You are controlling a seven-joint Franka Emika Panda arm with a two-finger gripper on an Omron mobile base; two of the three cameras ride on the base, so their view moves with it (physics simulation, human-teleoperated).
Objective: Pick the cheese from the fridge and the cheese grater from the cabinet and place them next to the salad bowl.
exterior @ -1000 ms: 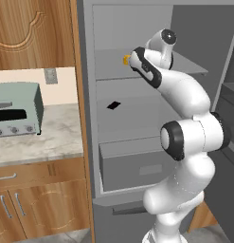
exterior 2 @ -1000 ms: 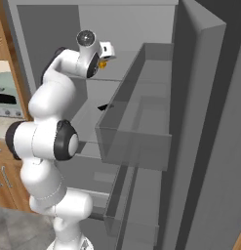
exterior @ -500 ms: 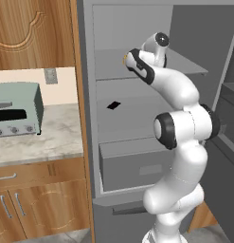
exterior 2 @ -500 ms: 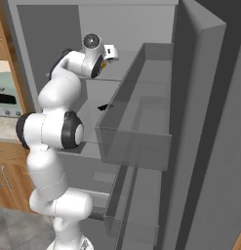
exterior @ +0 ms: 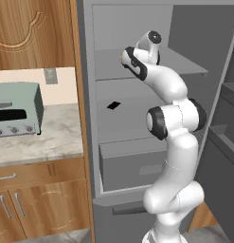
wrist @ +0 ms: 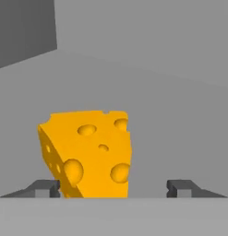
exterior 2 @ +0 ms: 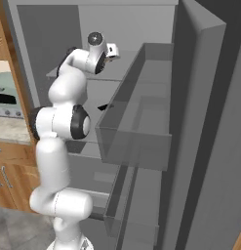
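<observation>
The cheese [wrist: 90,152], a yellow-orange wedge with holes, sits on a grey shelf of the fridge [exterior: 106,66]. It stands between the fingertips of my gripper [wrist: 111,188], which is open. The left fingertip [wrist: 44,186] is right beside the wedge. A clear gap separates the wedge from the right fingertip [wrist: 182,186]. In the base views my arm reaches into the upper shelf of the open fridge [exterior 2: 58,73]. The wooden cabinet [exterior: 33,33] with a carved door hangs shut to the left of the fridge.
The open fridge door with its bins [exterior 2: 141,112] stands close on the right of my arm. A small black thing [exterior: 113,105] lies on the middle shelf above the grey drawer [exterior: 132,161]. A pale green toaster oven [exterior: 14,111] stands on the marble counter [exterior: 38,142].
My arm has pushed deeper along the upper shelf, and the hand now covers the cheese in the left base view.
</observation>
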